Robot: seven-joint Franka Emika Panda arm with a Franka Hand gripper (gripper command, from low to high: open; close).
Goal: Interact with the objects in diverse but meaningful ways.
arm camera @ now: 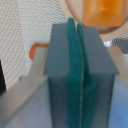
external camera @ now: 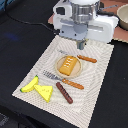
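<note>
The gripper [arm camera: 80,75] hangs above the far edge of the placemat [external camera: 95,75], its 2 green-padded fingers [arm camera: 74,75] pressed flat together with nothing between them. Just below it in the exterior view, the bread loaf [external camera: 68,64] lies on a small tan plate [external camera: 59,67] near the middle of the mat; the wrist view shows the same orange-brown loaf [arm camera: 102,11] on the plate rim [arm camera: 70,10] just past the fingertips. A knife [external camera: 82,57] with an orange handle lies beside the plate toward the exterior view's right, and a fork [external camera: 62,80] with an orange handle lies on the plate's near side. The sausage [external camera: 64,92] lies near the fork, toward the mat's near edge. The cheese wedge [external camera: 46,91] sits just to the exterior view's left of the sausage, touching the banana [external camera: 30,85] at the mat's left corner. A tan bowl [external camera: 123,17] shows at the far right, off the mat.
</note>
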